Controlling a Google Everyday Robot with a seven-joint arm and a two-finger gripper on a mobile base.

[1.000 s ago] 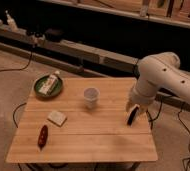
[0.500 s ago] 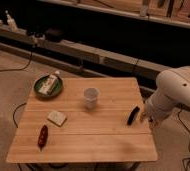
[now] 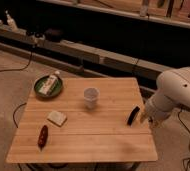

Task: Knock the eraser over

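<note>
The eraser (image 3: 133, 116) is a small thin black slab near the right edge of the wooden table (image 3: 88, 145). It stands on its edge and leans a little. My white arm (image 3: 175, 95) hangs beyond the right side of the table. My gripper (image 3: 145, 117) is at the arm's lower end, just to the right of the eraser and well above it. It does not touch the eraser.
A clear cup (image 3: 91, 97) stands mid-table. A green plate (image 3: 39, 91) holding a white packet sits at the back left. A whitish block (image 3: 57, 118) and a red object (image 3: 42, 136) lie at the front left. Cables run across the floor around the table.
My arm has pulled back to the right, off the tabletop. The eraser, earlier in view beside the gripper, still shows near the right edge.
</note>
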